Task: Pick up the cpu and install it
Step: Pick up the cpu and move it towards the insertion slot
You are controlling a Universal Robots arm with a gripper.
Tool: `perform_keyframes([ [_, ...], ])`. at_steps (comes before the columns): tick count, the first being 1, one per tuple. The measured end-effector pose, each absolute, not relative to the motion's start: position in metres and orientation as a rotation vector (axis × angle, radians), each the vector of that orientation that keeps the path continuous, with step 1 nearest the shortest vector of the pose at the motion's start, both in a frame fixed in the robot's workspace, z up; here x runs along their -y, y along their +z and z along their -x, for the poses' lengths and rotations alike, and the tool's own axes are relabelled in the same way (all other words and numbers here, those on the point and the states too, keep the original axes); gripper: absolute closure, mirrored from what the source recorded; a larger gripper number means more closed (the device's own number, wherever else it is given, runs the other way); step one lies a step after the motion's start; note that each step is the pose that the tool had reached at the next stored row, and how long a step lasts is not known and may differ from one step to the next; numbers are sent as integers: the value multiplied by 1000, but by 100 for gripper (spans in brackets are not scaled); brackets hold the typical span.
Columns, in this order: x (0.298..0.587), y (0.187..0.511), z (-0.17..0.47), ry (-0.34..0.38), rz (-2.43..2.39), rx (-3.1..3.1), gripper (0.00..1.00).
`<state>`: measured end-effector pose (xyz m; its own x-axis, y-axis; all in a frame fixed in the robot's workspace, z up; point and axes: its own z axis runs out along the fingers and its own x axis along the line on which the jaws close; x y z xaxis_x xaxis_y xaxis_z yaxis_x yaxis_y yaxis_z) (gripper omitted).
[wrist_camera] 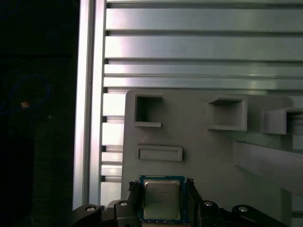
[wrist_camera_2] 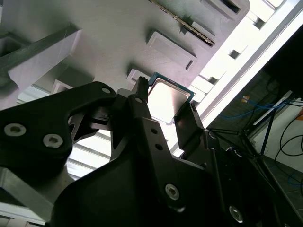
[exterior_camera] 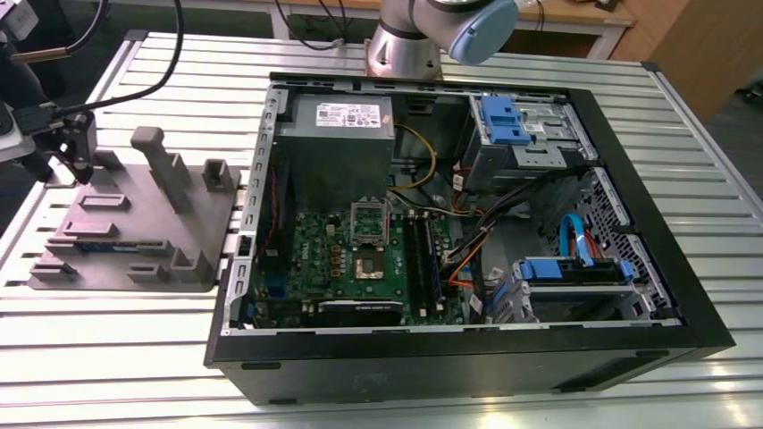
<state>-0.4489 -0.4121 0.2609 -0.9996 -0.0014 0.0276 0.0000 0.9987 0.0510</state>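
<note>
— Silver-grey cpu (wrist_camera: 161, 201): where do we see it?
— Between our gripper's (wrist_camera: 161, 187) fingers (wrist_camera: 134, 190), over the grey tray (wrist_camera: 213, 156) (at the exterior view's left, beside the open case (exterior_camera: 477, 366)).
— Do we hold it?
— We do: the fingers, narrowly apart, press its opposite edges. Lifted or resting, we cannot tell.
</note>
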Motion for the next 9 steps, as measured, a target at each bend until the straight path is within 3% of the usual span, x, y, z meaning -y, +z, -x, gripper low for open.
perform_keyframes([
  [9,412,263,449,-79,-1,3113,53],
])
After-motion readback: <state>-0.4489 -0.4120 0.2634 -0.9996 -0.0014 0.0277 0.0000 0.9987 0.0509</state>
